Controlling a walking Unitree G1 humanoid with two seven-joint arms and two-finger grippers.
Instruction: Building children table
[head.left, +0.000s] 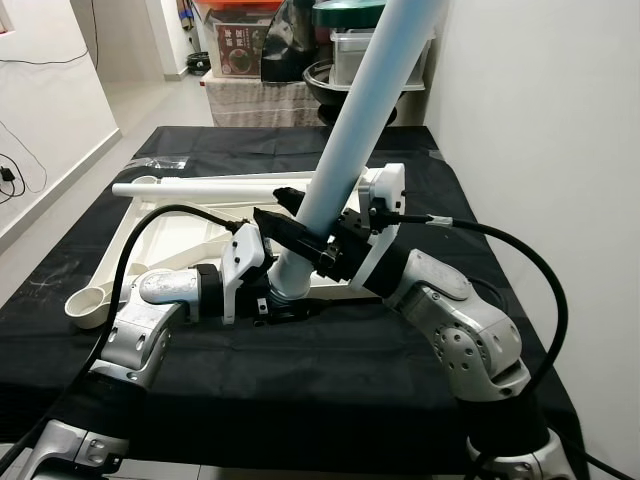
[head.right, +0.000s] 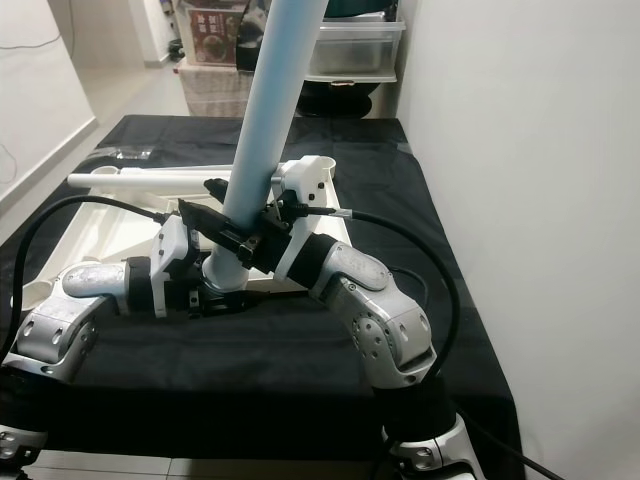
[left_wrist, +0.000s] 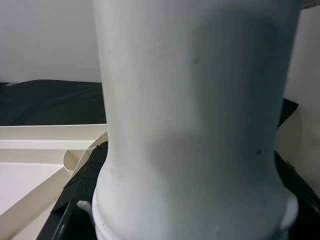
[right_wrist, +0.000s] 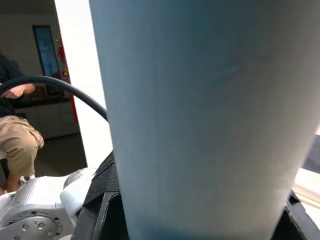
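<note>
Between both grippers stands a pale blue table leg, tilted away to the right. The left gripper and right gripper clamp its lower shaft from opposite sides — its foot is clear of the overturned cream tabletop on a black-draped table. Another white leg lies across the tabletop's far side. A white wall runs close on the right; storage bins sit beyond the far edge.

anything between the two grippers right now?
Yes: the pale blue table leg, tilted. The left gripper and right gripper bracket its lower part, seen in both eye views.
</note>
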